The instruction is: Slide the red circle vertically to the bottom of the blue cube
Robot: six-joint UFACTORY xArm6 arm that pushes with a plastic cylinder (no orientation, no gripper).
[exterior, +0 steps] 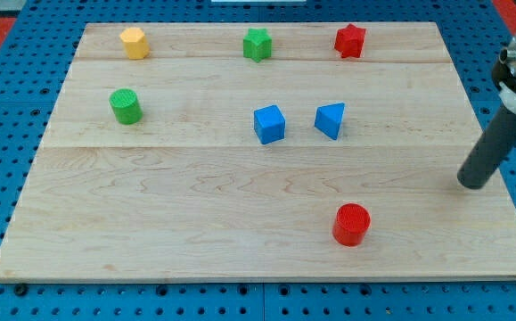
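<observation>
The red circle [351, 223] is a short red cylinder on the wooden board [195, 205], low and right of centre. The blue cube [269, 124] sits near the board's middle, up and to the left of the red circle. My tip [472, 184] rests on the board near its right edge, well to the right of the red circle and slightly higher in the view. It touches no block.
A blue triangular block [331, 119] lies just right of the blue cube. A green cylinder [126, 106] is at the left. Along the top are a yellow hexagonal block [134, 42], a green star [257, 44] and a red star [349, 40].
</observation>
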